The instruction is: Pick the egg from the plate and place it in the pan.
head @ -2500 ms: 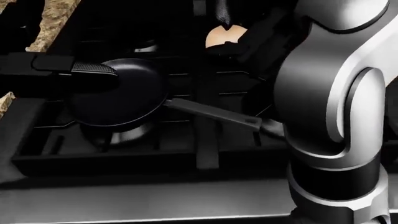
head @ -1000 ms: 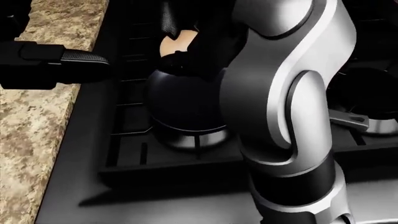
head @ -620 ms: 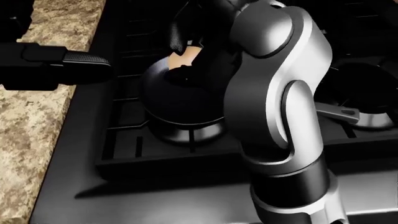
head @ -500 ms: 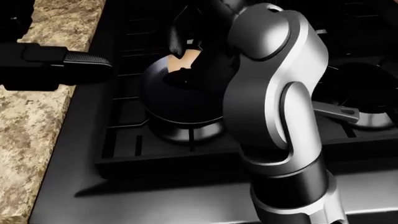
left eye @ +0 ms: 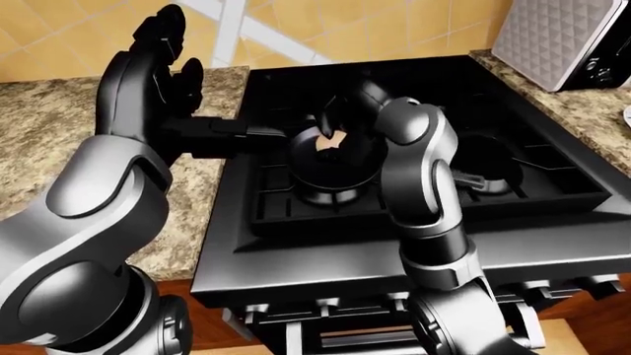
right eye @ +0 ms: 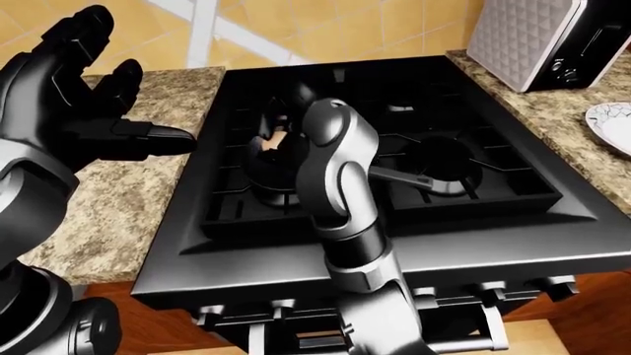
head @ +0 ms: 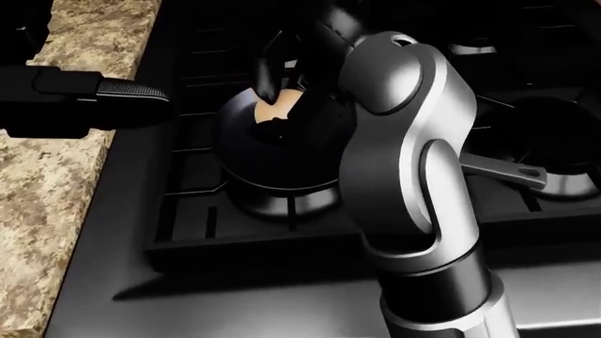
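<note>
A black stove (left eye: 296,244) is set in a granite table (left eye: 49,126) under yellow tiles. At the left of the left-eye view, the left hand (left eye: 163,52) is raised, fingers spread and empty. In the centre, the right hand (head: 291,60) clamps the pale, rounded egg (head: 279,104) just over the pan (head: 239,151), so release should be straight down. The plate (right eye: 613,126) is at the far right.

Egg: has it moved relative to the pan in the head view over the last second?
Yes. The egg has come down from beyond the pan's top rim to inside it, with the right hand above it.
</note>
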You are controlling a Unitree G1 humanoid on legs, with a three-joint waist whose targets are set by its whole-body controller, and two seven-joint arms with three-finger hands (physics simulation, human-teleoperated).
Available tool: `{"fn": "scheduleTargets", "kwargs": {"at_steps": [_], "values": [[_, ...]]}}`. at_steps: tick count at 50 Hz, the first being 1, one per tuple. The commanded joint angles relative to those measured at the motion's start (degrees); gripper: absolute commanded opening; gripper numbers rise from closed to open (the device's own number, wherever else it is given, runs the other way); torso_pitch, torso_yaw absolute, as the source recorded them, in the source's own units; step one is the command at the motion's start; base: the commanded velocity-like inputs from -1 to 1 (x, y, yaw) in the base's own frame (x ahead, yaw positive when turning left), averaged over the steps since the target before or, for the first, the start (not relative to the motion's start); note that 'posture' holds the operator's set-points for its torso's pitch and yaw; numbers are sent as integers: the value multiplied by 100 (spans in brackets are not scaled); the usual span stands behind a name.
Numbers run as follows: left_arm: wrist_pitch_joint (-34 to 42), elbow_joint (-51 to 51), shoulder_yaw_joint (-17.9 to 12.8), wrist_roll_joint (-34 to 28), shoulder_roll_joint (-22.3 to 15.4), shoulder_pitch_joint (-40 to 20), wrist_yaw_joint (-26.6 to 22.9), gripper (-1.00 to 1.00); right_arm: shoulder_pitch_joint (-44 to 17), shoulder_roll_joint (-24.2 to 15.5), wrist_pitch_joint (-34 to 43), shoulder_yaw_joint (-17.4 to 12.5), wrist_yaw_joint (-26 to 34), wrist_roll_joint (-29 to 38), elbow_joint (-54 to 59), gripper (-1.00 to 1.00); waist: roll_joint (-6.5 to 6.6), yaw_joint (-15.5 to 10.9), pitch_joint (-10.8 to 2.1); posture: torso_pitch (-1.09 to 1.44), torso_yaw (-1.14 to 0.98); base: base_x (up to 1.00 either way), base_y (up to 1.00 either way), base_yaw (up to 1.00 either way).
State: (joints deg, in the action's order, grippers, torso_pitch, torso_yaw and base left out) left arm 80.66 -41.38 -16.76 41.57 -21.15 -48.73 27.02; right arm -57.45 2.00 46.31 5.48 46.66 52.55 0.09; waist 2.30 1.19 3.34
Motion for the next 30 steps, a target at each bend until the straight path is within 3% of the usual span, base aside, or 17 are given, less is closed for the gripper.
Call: {"fn": "scheduleTargets", "kwargs": {"at_steps": [1, 27, 30], "values": [[-151, -88, -71, -4, -57, -161, 31, 100, -198, -27, -137, -28, -98, 20, -177, -100, 17, 2, -170, 0, 0, 0, 0, 0], [-214, -21, -55, 120, -131, -178, 124, 100, 59, 16, -227, -6, -144, 51, -191, -89, 19, 4, -174, 0, 0, 0, 0, 0], [-201, -19, -49, 140, -123, -203, 147, 100, 78, 16, -209, 10, -126, 69, -224, -77, 21, 4, -168, 0, 0, 0, 0, 0]]}}
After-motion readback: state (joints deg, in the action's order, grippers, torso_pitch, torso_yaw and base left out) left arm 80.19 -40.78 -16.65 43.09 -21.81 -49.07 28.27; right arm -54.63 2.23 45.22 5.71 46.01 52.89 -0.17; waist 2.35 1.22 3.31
